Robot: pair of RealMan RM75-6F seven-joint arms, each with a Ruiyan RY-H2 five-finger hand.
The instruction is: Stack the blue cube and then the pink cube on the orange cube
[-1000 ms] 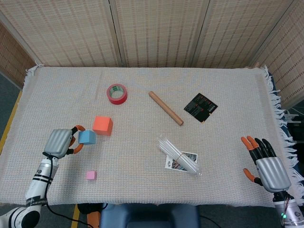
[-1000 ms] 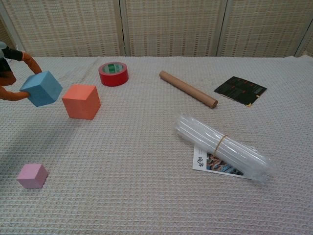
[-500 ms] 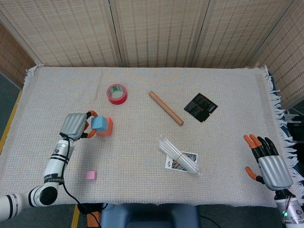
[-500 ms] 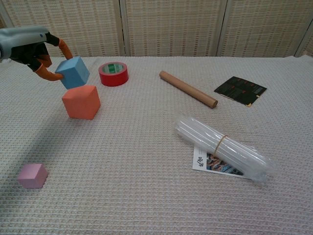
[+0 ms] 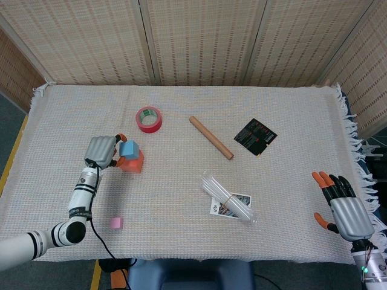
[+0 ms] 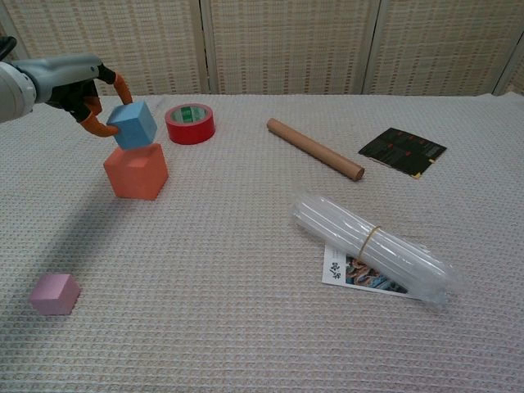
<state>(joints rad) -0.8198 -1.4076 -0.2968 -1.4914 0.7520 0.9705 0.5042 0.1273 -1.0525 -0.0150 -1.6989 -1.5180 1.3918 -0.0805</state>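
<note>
My left hand (image 5: 101, 151) (image 6: 72, 80) pinches the blue cube (image 5: 129, 149) (image 6: 133, 124) between its orange fingertips. The blue cube is tilted and sits right above the orange cube (image 5: 133, 163) (image 6: 136, 171), at or just over its top face; I cannot tell whether they touch. The small pink cube (image 5: 116, 223) (image 6: 55, 294) lies alone near the front left of the cloth. My right hand (image 5: 343, 209) hovers at the front right edge, fingers spread, holding nothing; the chest view does not show it.
A red tape roll (image 5: 149, 119) (image 6: 190, 123) lies just behind the orange cube. A cardboard tube (image 5: 210, 137) (image 6: 315, 148), a black card (image 5: 255, 136) (image 6: 402, 151) and a plastic-wrapped bundle (image 5: 228, 197) (image 6: 372, 246) on a printed card occupy the middle and right.
My left hand carried the blue cube from the front left, toward the orange cube, until it came over its top. The right hand drifted slightly toward the table's right edge.
</note>
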